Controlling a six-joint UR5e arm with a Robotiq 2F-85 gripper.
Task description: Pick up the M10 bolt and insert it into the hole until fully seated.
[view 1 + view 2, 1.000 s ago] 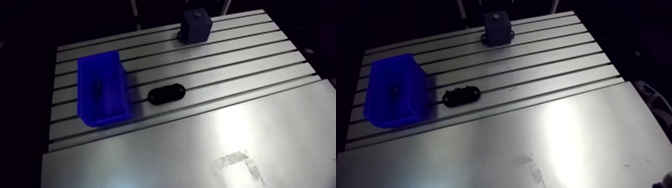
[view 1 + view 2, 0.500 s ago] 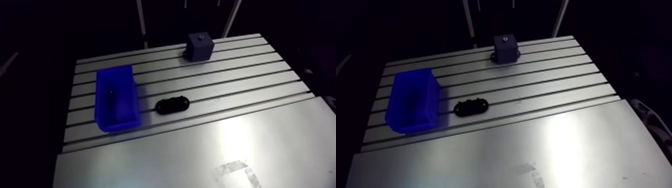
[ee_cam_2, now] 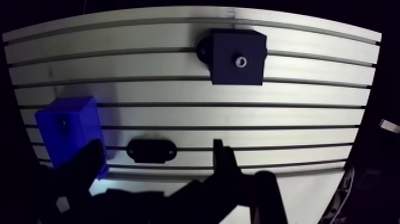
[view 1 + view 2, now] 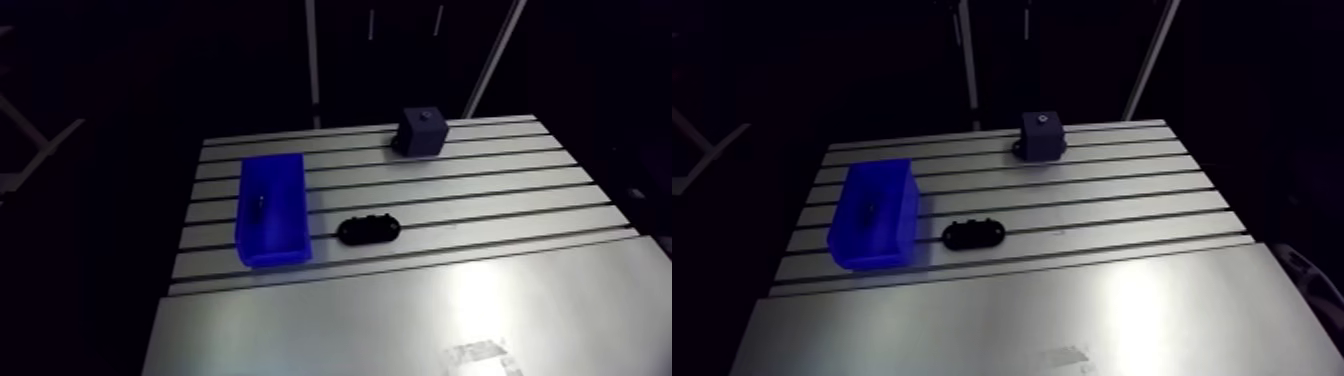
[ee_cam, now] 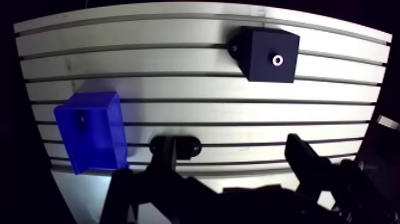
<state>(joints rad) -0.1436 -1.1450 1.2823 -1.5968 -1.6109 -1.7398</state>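
Wrist view has the jaws spread wide and empty, high above the counter (image 5: 196, 83). The step in hand looks like the approach to the pick. I judge the arm should travel over the blue bin (image 4: 271, 212) and centre on the small dark piece (image 4: 257, 205) on its floor, most likely the M10 bolt. It should then descend clear of the bin walls so the jaws straddle the bolt rather than knock it. How the bolt lies is too small to tell.

In the arm view the bin sits left of centre and holds only that piece. The dark block (image 4: 424, 132), with its hole (image 5: 277, 59) showing on top, stands upper right of centre, well apart. A black oval plate (image 4: 369, 230) lies near the bin.
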